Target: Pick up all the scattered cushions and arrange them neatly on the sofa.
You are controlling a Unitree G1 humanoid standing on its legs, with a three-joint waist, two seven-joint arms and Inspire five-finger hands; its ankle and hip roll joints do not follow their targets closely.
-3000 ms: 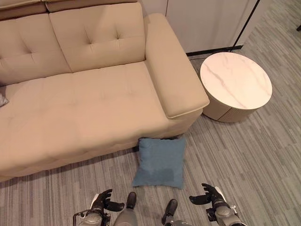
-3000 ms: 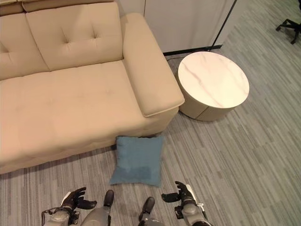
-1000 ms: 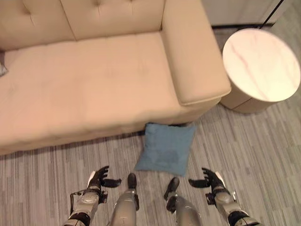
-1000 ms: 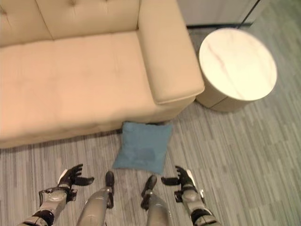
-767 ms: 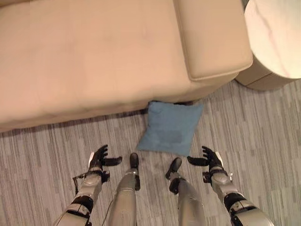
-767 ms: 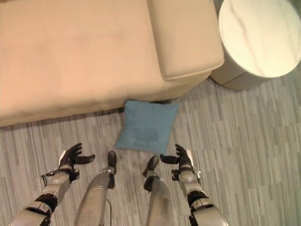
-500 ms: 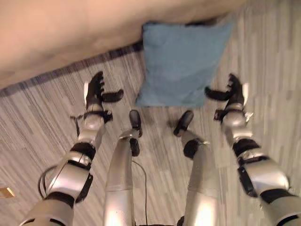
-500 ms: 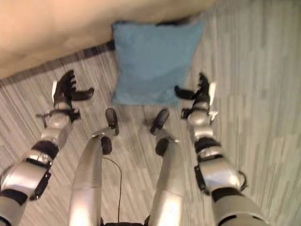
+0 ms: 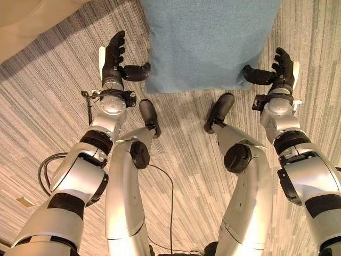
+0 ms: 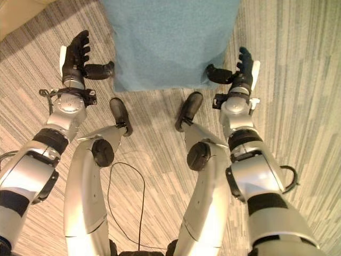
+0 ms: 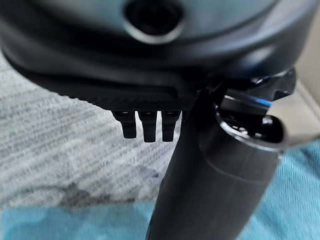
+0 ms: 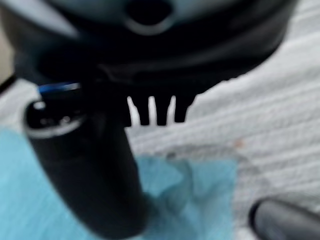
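Observation:
A blue square cushion point(image 9: 208, 40) lies flat on the striped carpet, its far part cut off by the picture's edge. My left hand point(image 9: 113, 57) is open at the cushion's near left corner, fingers straight, and its thumb point(image 9: 136, 71) reaches the cushion's edge. My right hand point(image 9: 282, 66) is open at the near right corner, its thumb point(image 9: 258, 76) against the cloth there. In the left wrist view the thumb point(image 11: 215, 190) lies over the blue cloth point(image 11: 55, 224). In the right wrist view the thumb point(image 12: 85, 170) rests on the cushion point(image 12: 200, 185).
The beige sofa's front edge point(image 9: 24, 24) shows at the upper left, close behind the left hand. Grey striped carpet point(image 9: 48, 122) runs out on both sides of the cushion.
The camera has dropped and tilted down towards the floor, so the cushion looms larger. Both open hands have come forward to the cushion's near corners, thumbs now touching it.

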